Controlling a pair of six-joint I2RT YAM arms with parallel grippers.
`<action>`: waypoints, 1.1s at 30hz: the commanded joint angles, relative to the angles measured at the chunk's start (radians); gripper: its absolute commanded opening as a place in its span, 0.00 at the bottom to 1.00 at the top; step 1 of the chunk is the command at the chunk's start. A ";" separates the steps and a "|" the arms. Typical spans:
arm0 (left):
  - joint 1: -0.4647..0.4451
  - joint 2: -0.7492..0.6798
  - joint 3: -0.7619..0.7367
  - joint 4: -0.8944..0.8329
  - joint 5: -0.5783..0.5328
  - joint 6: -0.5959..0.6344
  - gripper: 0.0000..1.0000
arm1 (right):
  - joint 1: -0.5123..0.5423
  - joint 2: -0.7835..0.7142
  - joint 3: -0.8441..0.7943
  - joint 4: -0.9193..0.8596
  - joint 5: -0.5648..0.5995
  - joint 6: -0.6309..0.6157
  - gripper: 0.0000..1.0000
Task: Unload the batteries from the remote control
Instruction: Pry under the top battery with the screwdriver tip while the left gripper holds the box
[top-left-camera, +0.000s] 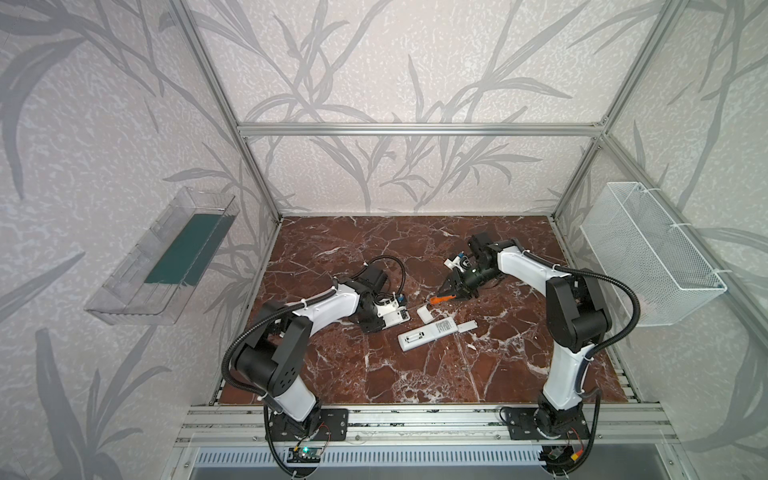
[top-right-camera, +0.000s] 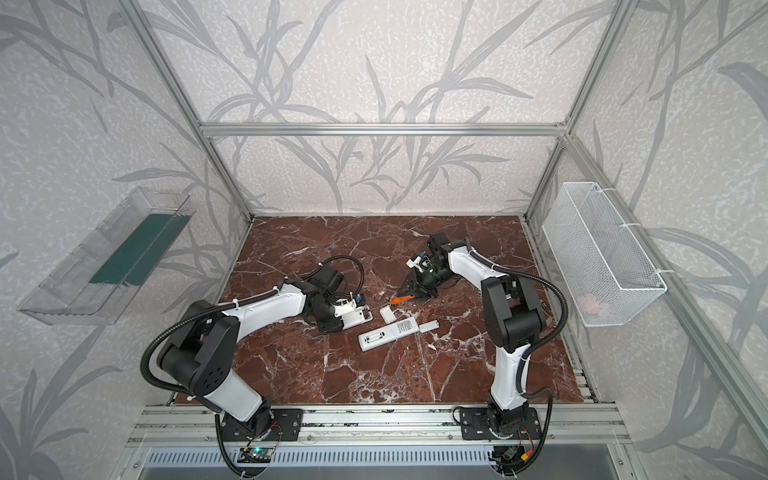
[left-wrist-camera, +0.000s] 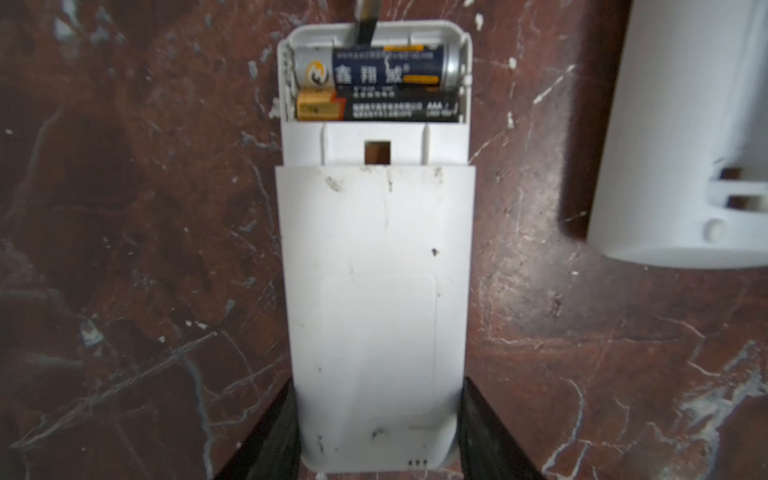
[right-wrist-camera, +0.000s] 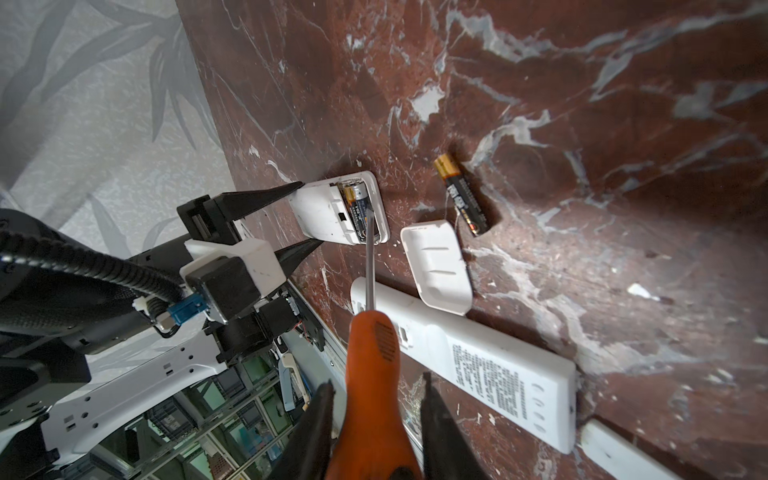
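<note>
My left gripper (left-wrist-camera: 378, 384) is shut on the near end of a small white remote control (left-wrist-camera: 374, 270) that lies back-up on the marble. Its compartment is uncovered and holds two batteries side by side, a dark blue one (left-wrist-camera: 382, 68) and a black and gold one (left-wrist-camera: 374, 109). My right gripper (right-wrist-camera: 377, 380) is shut on an orange-handled screwdriver (right-wrist-camera: 372, 345). The screwdriver's shaft reaches into the compartment and rests on the blue battery (right-wrist-camera: 359, 208). A third battery (right-wrist-camera: 461, 195) lies loose on the table beside the remote control. In both top views the grippers (top-left-camera: 444, 296) (top-right-camera: 405, 297) meet mid-table.
A long white remote (top-left-camera: 428, 334) lies in front of the grippers, with a loose cover (top-left-camera: 466, 326) at its right end. Another cover (right-wrist-camera: 436, 266) lies between the two remotes. A wire basket (top-left-camera: 648, 257) hangs on the right wall and a clear tray (top-left-camera: 166, 257) on the left wall.
</note>
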 joint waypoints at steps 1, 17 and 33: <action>-0.010 -0.076 -0.024 0.075 -0.019 0.036 0.32 | -0.004 0.037 -0.042 0.031 -0.016 0.038 0.00; -0.019 -0.156 -0.075 0.150 -0.061 0.046 0.31 | -0.091 0.007 -0.202 0.209 -0.111 0.214 0.00; -0.028 -0.119 -0.072 0.144 -0.092 0.039 0.31 | -0.087 -0.102 -0.256 0.221 -0.186 0.229 0.00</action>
